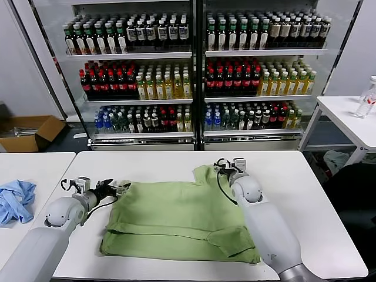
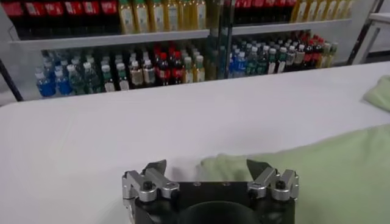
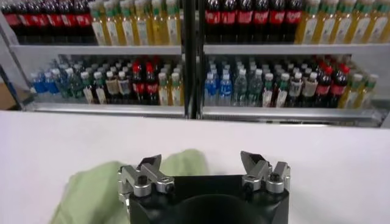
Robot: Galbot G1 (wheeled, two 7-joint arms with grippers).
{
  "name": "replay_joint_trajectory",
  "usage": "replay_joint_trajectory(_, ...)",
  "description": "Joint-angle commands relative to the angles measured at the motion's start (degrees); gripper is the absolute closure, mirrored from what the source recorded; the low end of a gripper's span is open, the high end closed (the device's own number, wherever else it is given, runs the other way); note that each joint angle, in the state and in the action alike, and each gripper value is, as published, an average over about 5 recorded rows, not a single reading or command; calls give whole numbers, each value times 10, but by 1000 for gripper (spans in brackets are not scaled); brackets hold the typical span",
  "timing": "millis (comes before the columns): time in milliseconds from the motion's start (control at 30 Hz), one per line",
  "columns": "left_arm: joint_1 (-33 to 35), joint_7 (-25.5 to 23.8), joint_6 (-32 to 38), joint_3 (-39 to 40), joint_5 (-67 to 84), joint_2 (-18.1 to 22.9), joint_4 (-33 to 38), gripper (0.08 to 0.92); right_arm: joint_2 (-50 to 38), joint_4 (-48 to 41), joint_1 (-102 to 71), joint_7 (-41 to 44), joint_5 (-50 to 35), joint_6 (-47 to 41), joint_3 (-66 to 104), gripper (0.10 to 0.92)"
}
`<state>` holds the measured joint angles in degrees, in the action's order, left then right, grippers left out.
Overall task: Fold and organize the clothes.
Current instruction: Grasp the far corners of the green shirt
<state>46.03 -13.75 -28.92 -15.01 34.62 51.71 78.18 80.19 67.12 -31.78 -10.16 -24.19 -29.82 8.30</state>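
A green shirt (image 1: 176, 220) lies spread flat on the white worktop (image 1: 294, 182), plain side up, any print hidden. The left gripper (image 1: 120, 188) sits at its left edge and the right gripper (image 1: 230, 166) by the far sleeve, both jaws spread, holding nothing.

white table (image 1: 176, 161), drinks cooler (image 1: 197, 70), perhaps cardboard box (image 1: 29, 132)

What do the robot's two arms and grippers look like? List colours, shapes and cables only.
Both arms have smooth, rounded light-grey shells. The left gripper and the right gripper each have a black body, silver metal knuckles with dark screws, and short dark fingers. Thin black cables loop at each wrist.
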Motion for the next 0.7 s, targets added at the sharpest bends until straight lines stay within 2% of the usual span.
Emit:
replay_joint_trajectory(33, -12, -20, 10, 5, -4, 3, -35, 188, 31, -59, 13, 10, 22, 20, 5, 220)
replay_joint_trajectory(100, -9, -23, 14, 4, -6, 3, -36, 215, 33, -60, 13, 12, 21, 23, 7, 254)
replay_joint_trajectory(533, 11, -31, 27, 5, -20, 10, -20, 571, 32, -55, 15, 7, 20, 20, 11, 613)
replay_joint_trajectory(700, 14, -9, 49, 6, -25, 13, -2, 718, 13, 2, -1, 20, 17, 49, 8, 769)
